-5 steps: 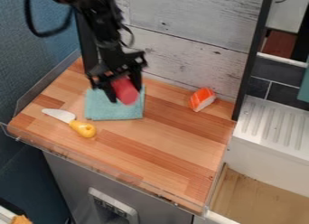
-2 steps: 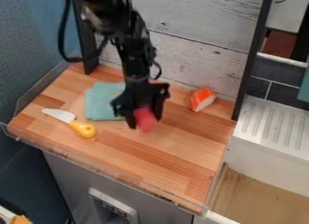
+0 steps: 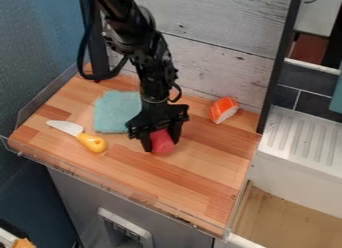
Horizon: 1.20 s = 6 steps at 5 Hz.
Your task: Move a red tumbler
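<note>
Your tool (image 3: 160,138) has its fingers closed round the sides of the red tumbler (image 3: 162,142), over the middle of the wooden desk (image 3: 175,184), just beside the teal cloth (image 3: 116,112). Expect something light, fairly stiff and perhaps slick, so keep your grip across its sides, modest but even. Beyond stands a whitewashed plank wall (image 3: 204,29); a white sink (image 3: 294,177) adjoins.

Red tumbler (image 3: 162,142), teal cloth (image 3: 116,111), yellow knife handle (image 3: 92,142), orange-and-white striped sushi (image 3: 224,110)
</note>
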Tool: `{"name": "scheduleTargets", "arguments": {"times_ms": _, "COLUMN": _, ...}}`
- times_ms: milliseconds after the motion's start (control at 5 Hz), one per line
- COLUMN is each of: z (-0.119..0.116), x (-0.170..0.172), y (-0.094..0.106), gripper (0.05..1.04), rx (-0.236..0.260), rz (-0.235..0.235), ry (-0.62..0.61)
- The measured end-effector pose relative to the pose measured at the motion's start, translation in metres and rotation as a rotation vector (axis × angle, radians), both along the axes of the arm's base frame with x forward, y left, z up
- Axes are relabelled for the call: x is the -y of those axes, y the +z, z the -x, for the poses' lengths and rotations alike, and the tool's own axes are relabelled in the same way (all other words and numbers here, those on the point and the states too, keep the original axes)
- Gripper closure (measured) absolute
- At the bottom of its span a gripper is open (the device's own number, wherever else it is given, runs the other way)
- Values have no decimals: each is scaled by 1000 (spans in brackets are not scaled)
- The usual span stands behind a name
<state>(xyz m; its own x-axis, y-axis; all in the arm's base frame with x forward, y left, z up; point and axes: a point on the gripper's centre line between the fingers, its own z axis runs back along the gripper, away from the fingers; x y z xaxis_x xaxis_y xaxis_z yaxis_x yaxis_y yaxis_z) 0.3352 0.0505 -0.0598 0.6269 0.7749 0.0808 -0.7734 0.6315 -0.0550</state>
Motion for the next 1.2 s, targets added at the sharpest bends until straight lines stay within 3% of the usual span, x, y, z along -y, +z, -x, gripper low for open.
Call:
{"name": "scheduleTargets", "arguments": {"times_ms": 200, "z": 1, "x": 0, "y": -1, "gripper": 293, "rx": -13, "rz": 8, "ry": 6}}
{"name": "scheduleTargets", "arguments": {"times_ms": 400, "z": 3, "x": 0, "y": -1, "gripper": 80, "rx": -30, "rz": 1, "ry": 24}}
{"name": "scheduleTargets", "arguments": {"times_ms": 800, "z": 7, "x": -4, "y": 4, "gripper": 83, "rx": -34, "rz": 5, "ry": 54}}
{"name": "scheduleTargets", "arguments": {"times_ms": 1200, "z": 3, "x": -14, "y": 53, "gripper": 83, "rx": 87, "rz": -1, "ry": 61}}
